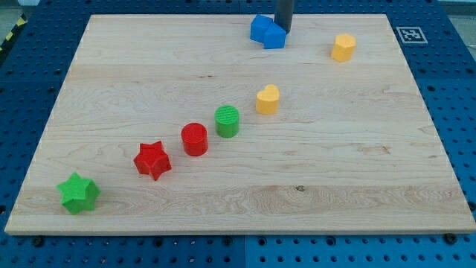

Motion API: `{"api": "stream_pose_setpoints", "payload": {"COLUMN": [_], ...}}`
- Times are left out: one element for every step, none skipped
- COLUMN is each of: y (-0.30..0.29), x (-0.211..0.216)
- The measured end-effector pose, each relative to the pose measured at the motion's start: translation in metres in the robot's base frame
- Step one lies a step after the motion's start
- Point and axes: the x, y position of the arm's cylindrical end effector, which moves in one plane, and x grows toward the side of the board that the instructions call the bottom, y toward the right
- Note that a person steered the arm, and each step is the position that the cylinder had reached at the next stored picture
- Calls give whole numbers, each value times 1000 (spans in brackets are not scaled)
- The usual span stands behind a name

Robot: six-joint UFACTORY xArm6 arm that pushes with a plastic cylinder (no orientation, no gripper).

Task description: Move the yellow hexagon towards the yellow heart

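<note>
My tip [283, 30] touches blue block [267, 32], well up from yellow heart [268, 99]. Yellow hexagon [343, 47] up-right of heart, untouched. End effector is bare rod: grasps nothing.

Premises: a robotics laboratory or test bench. Evidence: a pale wooden board [238, 171] lies on a blue perforated base plate [446, 74] with a regular grid of mounting holes. A printed black-and-white fiducial marker [410, 34] sits at the board's corner at the view's top right. Yellow-black hazard striping [9, 39] shows at the view's top left.
</note>
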Motion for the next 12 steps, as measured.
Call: {"api": "stream_pose_setpoints", "payload": {"y": [10,19,52,91,102,102,103,105,106,109,109,109], "x": [27,18,-8,-10,-3,11,37,65,95,116,116,119]}}
